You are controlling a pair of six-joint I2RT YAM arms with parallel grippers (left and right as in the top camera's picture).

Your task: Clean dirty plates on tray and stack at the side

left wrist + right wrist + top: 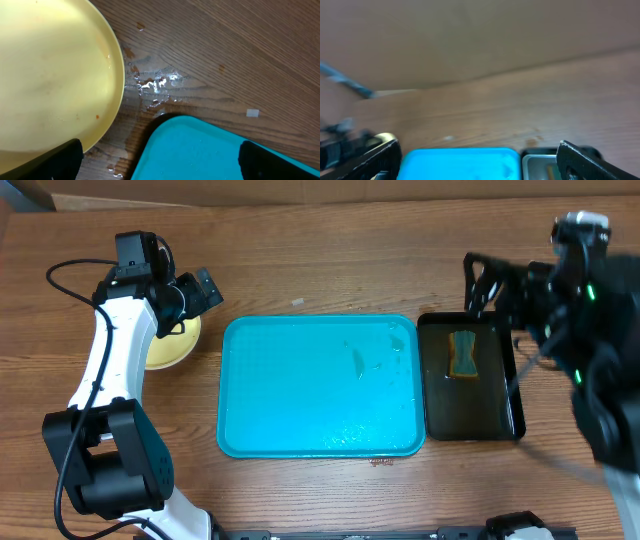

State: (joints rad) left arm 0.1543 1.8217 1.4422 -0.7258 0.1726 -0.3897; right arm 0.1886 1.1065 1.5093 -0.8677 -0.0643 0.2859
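Observation:
The turquoise tray (320, 395) lies mid-table with no plates on it, only a film of water; its corner (210, 152) fills the bottom of the left wrist view. A pale yellow-green plate (178, 345) rests on the table left of the tray, partly hidden under the left arm. Close up, the plate (50, 75) shows faint orange specks. My left gripper (196, 290) hovers open above the gap between plate and tray, holding nothing. My right gripper (478, 280) is open and raised behind the black tray, tilted toward the table, with nothing between its fingers (590, 162).
A narrow black tray (470, 380) right of the turquoise one holds water and a yellow-green sponge (464, 352). Water is puddled on the wood (155, 85) between plate and tray. A cardboard wall runs along the table's back edge.

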